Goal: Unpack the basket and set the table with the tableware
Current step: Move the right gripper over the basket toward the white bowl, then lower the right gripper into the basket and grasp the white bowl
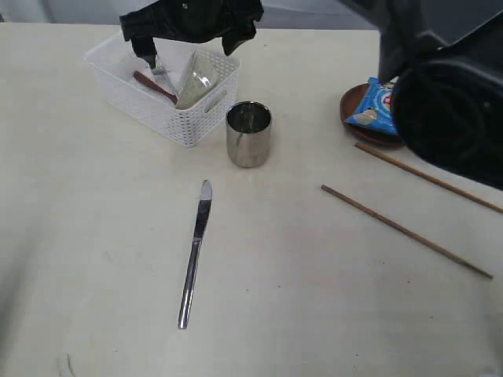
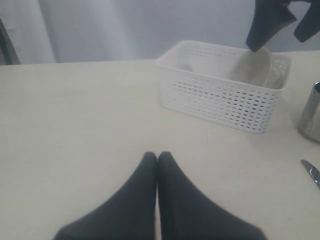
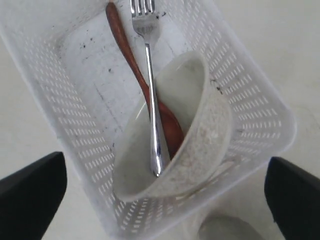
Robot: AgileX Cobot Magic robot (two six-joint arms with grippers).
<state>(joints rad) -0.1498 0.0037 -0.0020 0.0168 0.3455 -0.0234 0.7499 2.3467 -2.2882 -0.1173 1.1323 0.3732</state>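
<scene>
steel cup [image 1: 248, 133], knife [image 1: 195, 251], chopsticks [image 1: 405, 229], plate [image 1: 348, 108] already out on table [image 1: 94, 236]. bowl [image 3: 210, 135], fork [image 3: 152, 110], spoon [image 3: 125, 50] left in basket [image 3: 50, 85]. right gripper [image 3: 165, 195] spread wide above basket, empty. left gripper [image 2: 157, 157] pinched closed, empty, off to side.

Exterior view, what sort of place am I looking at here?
Probably a robot lab setup staged for table setting: a plain table, loose cutlery like the knife, and the robot's right hand over the basket.
</scene>
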